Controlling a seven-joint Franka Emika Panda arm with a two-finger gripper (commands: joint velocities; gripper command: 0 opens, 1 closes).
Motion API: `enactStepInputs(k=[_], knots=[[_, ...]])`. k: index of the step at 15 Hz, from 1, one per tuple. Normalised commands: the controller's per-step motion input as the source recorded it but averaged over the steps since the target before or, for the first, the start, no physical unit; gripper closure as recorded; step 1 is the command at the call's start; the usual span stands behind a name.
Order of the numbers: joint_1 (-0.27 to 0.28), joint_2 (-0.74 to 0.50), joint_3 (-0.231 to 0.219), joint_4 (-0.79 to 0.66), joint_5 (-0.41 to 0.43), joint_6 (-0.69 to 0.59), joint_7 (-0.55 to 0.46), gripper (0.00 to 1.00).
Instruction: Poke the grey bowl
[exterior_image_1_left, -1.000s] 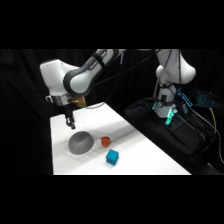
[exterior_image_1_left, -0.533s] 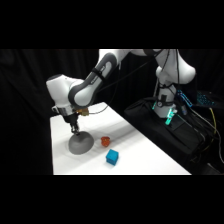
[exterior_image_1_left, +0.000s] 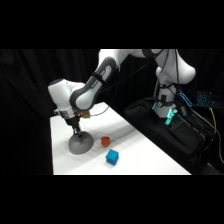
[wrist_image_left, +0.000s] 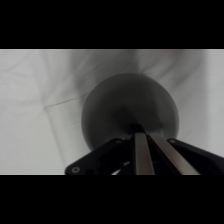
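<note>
The grey bowl (exterior_image_1_left: 80, 143) sits dome-up on the left part of the white surface (exterior_image_1_left: 145, 155), near its left edge. In the wrist view the grey bowl (wrist_image_left: 127, 107) fills the middle of the picture as a dark rounded dome, with pale surface (wrist_image_left: 35, 100) all around it.

The end effector (exterior_image_1_left: 76, 131) comes down from above onto the top of the dome; in the side view its tip appears to meet the bowl's upper surface. In the wrist view the end effector (wrist_image_left: 141, 131) rises from the bottom edge with its two fingers (wrist_image_left: 141, 150) lying close side by side, only a thin line between them, and their tips lie over the bowl's near part. The fingers are drawn narrow and hold nothing.

Just right of the bowl stands a small red-orange object (exterior_image_1_left: 105, 141), close to the bowl's rim but apart from it. Nearer the camera and a little further right lies a blue cube (exterior_image_1_left: 112, 157), apart from both.

The white arm (exterior_image_1_left: 95, 85) arches from the upper right down to the end effector. Its base (exterior_image_1_left: 167, 95) stands at the far right beside the surface, with a green-lit device (exterior_image_1_left: 170, 117) and cables on dark equipment (exterior_image_1_left: 175, 135) beneath it. The background is black.
</note>
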Motion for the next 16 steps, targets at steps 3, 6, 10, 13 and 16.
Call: enactStepInputs(k=[3, 6, 10, 13, 16], knots=[[0.048, -0.51, -0.033, -0.31, -0.055, -0.17, -0.13, 1.00], [0.056, -0.56, -0.049, -0.25, -0.068, -0.35, -0.09, 0.74], [0.073, -0.49, -0.069, -0.14, -0.096, -0.34, -0.03, 0.44], [0.077, -0.38, -0.070, -0.09, -0.110, -0.26, 0.00, 0.09], [0.070, -0.26, -0.062, -0.05, -0.101, -0.20, 0.00, 0.00]])
